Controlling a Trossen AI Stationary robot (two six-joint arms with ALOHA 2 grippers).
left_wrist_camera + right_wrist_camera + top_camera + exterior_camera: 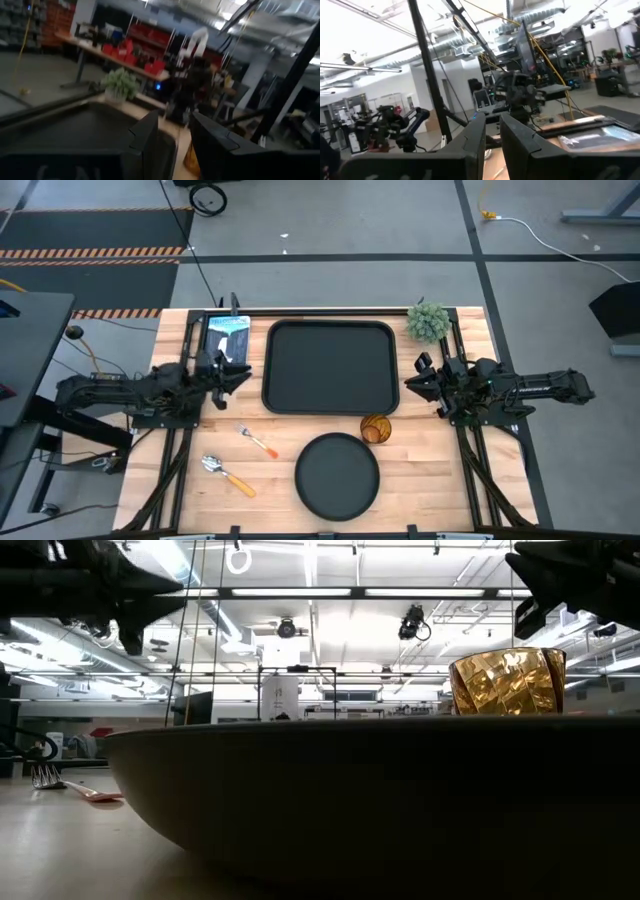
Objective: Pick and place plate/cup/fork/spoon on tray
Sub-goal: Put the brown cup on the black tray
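Observation:
The black rectangular tray [330, 367] lies at the table's far middle. The round black plate [337, 475] lies near the front edge and fills the low view [350, 800]. The amber cup [375, 428] stands upright between the plate and the tray's near right corner; it also shows in the low view [505, 680]. The fork [257, 440] and the spoon [228, 475] lie flat on the wood, left of the plate. My left gripper [240, 372] hovers open at the tray's left edge. My right gripper [415, 375] hovers open at the tray's right edge. Both are empty.
A small green plant [428, 322] stands at the far right corner, next to the tray. A blue-white picture card [227, 337] lies at the far left, behind my left gripper. Bare wood shows right of the plate and at the near left corner.

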